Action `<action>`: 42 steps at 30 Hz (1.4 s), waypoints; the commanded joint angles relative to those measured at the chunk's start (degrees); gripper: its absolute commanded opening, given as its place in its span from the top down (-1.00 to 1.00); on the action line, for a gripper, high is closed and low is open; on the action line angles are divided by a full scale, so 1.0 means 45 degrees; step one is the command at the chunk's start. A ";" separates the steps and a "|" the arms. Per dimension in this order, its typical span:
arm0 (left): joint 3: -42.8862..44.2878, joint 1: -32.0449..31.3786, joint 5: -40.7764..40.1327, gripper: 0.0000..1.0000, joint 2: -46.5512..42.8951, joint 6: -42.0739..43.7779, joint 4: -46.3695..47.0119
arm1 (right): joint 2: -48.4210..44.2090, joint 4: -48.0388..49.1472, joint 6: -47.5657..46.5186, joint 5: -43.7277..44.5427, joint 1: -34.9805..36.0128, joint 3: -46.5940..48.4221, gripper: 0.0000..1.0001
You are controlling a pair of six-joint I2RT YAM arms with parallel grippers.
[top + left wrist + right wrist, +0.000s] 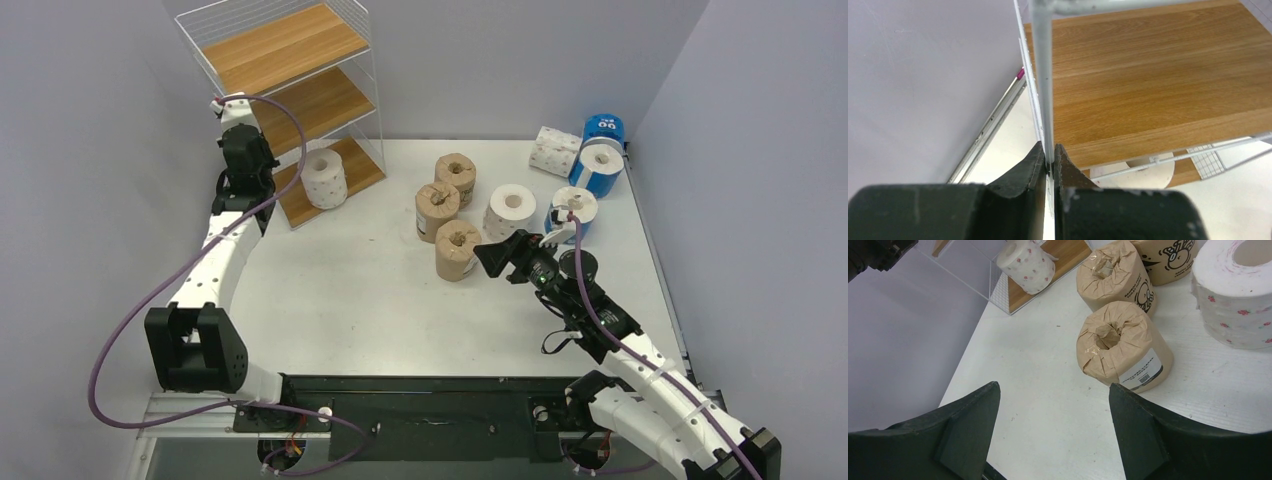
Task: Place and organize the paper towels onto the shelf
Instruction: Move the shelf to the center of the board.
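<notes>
My left gripper is closed on a thin white post at a corner of the shelf, with my fingers pressed against the wire from both sides. The shelf stands at the far left of the table. 1 flowered roll stands on end on its bottom board.

My right gripper is high over the table with its fingers spread wide and nothing between them. It points at the nearest brown roll, which stands upright just ahead. The second brown roll and the third brown roll stand behind it, all 3 close together near the middle of the table. Just to their right is an upright white roll.

Along the right edge, the near blue roll is beside my right gripper. The middle blue roll and the far blue roll are further back. A white roll on its side lies just left of those 2.
</notes>
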 commanded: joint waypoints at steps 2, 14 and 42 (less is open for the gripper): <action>-0.0201 -0.0019 0.1658 1.00 -0.1587 -0.1147 -0.0753 | 0.0914 0.1110 0.0187 0.0231 -0.0034 0.0430 -0.50; -0.1532 -0.0726 0.2529 1.00 -0.3964 -0.2321 -0.2281 | 0.4642 0.4126 0.1007 0.0802 0.0128 0.2522 -0.51; -0.3693 -0.3173 0.0631 1.00 -0.9092 -0.3041 -0.6239 | 0.8173 0.7841 -0.1566 0.3883 0.4279 0.1944 -0.56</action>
